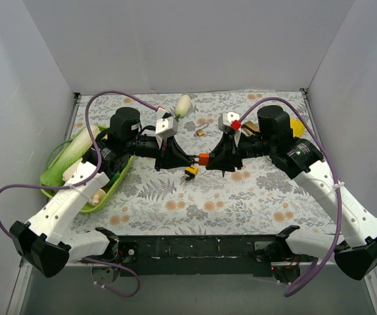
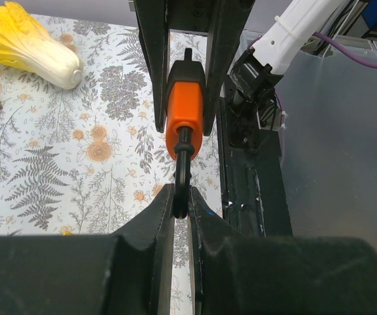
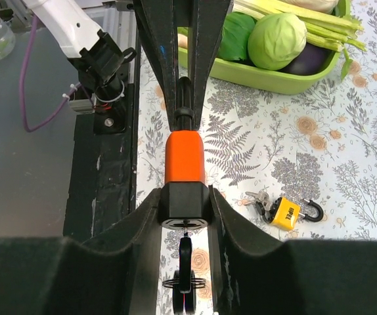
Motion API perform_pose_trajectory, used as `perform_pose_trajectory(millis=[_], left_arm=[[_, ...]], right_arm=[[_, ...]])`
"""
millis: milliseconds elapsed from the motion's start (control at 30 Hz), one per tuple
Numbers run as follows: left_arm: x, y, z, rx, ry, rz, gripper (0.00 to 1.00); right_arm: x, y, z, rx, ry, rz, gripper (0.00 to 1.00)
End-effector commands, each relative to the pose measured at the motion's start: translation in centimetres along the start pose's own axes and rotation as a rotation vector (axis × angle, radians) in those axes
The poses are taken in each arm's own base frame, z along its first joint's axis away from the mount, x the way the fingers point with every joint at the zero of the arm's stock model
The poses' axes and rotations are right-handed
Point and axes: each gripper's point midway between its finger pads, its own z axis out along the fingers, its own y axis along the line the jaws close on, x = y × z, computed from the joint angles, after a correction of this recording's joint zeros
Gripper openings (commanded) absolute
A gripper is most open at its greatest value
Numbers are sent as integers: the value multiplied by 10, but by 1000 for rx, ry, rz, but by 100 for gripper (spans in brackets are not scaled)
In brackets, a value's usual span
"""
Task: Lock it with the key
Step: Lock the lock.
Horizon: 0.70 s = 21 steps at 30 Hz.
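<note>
An orange padlock [image 1: 203, 158] with a black base hangs in the air between both grippers, above the flowered tablecloth. My left gripper [image 2: 180, 197] is shut on its black shackle [image 2: 182, 172], while the orange body [image 2: 187, 115] points away from it. My right gripper [image 3: 185, 195] has its fingers pressed against both sides of the lock's black base [image 3: 185, 205]. A black-headed key [image 3: 185, 252] sticks in the keyhole at the base's end. Its wire ring [image 3: 184, 283] hangs between my right fingers.
A yellow padlock [image 3: 284, 212] with open shackle and a bunch of keys lies on the cloth just below the held lock. A green basket [image 1: 48, 178] of vegetables stands at the left. A white radish [image 1: 183, 104] and a small brass lock [image 1: 201, 131] lie behind.
</note>
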Motion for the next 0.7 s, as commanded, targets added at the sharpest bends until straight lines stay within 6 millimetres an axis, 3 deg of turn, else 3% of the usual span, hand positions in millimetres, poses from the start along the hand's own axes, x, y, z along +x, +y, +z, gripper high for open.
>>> perform_pose_trajectory(millis=[0, 333, 667], left_arm=[[-31, -10, 12, 35, -73, 96, 0], [-26, -23, 35, 97, -70, 45, 0], [-17, -33, 39, 144, -73, -65, 0]], right_arm=[[-29, 9, 12, -44, -63, -113, 1], [-39, 9, 32, -12, -82, -158, 1], [-38, -5, 30, 72, -73, -224, 1]])
